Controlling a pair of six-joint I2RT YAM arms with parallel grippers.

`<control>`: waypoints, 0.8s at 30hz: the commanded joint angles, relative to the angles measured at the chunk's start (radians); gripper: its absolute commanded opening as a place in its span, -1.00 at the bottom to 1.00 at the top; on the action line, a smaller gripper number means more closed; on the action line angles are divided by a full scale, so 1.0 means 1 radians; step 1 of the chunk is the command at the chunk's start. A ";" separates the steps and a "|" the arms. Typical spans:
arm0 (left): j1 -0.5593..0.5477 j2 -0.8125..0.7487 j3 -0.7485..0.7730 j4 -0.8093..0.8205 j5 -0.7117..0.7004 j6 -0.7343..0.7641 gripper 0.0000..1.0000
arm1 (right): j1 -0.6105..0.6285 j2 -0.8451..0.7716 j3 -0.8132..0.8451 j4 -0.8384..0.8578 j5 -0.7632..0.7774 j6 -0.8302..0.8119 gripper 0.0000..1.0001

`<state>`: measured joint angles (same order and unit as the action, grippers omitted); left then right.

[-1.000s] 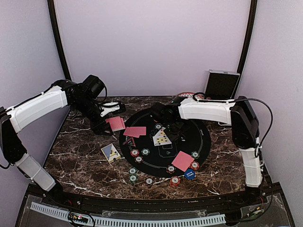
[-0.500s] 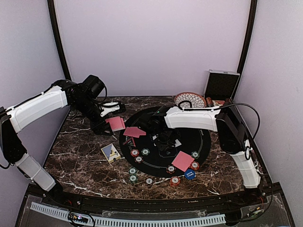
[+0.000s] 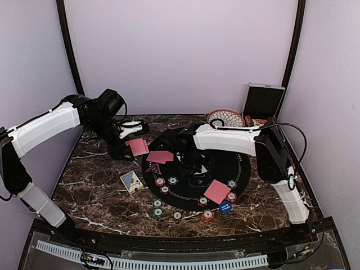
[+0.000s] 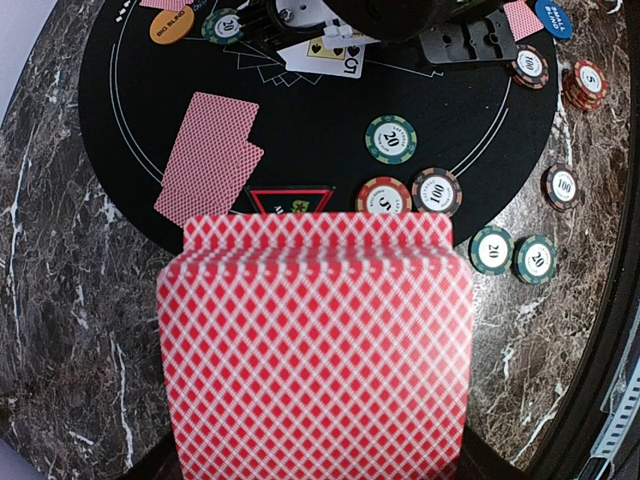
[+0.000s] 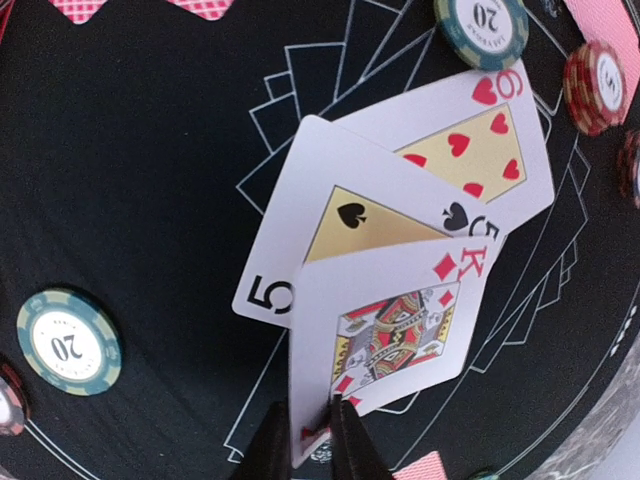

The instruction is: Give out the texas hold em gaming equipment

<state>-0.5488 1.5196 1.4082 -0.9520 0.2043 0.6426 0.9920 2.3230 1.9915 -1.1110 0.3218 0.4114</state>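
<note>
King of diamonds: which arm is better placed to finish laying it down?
Right. The right gripper pinches the king of diamonds by its corner on the mat; the left gripper holds the deck beside the mat.

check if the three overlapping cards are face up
Face up: the three cards show six of hearts, five of spades, king of diamonds.

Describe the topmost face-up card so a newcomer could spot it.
On the round black mat, three face-up cards overlap centrally. The king of diamonds lies topmost, over the five of spades, itself over the six of hearts; it alone is a picture card.
</note>
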 commanded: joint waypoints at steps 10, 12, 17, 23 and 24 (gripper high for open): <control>0.001 -0.027 0.037 -0.018 0.017 0.000 -1.00 | -0.056 -0.103 -0.035 0.118 -0.244 0.025 -0.10; 0.001 -0.030 0.034 -0.019 0.015 -0.001 -1.00 | -0.095 -0.159 -0.084 0.175 -0.309 0.037 -0.08; 0.001 -0.034 0.031 -0.017 0.016 0.000 -1.00 | -0.233 -0.306 -0.304 0.384 -0.451 0.095 -0.06; 0.001 -0.033 0.031 -0.015 0.016 0.001 -1.00 | -0.338 -0.359 -0.529 0.554 -0.553 0.122 -0.07; 0.002 -0.034 0.031 -0.015 0.016 0.001 -1.00 | -0.346 -0.357 -0.550 0.574 -0.564 0.125 -0.08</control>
<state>-0.5488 1.5196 1.4094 -0.9524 0.2047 0.6426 0.6571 1.9564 1.5288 -0.6788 -0.1406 0.5045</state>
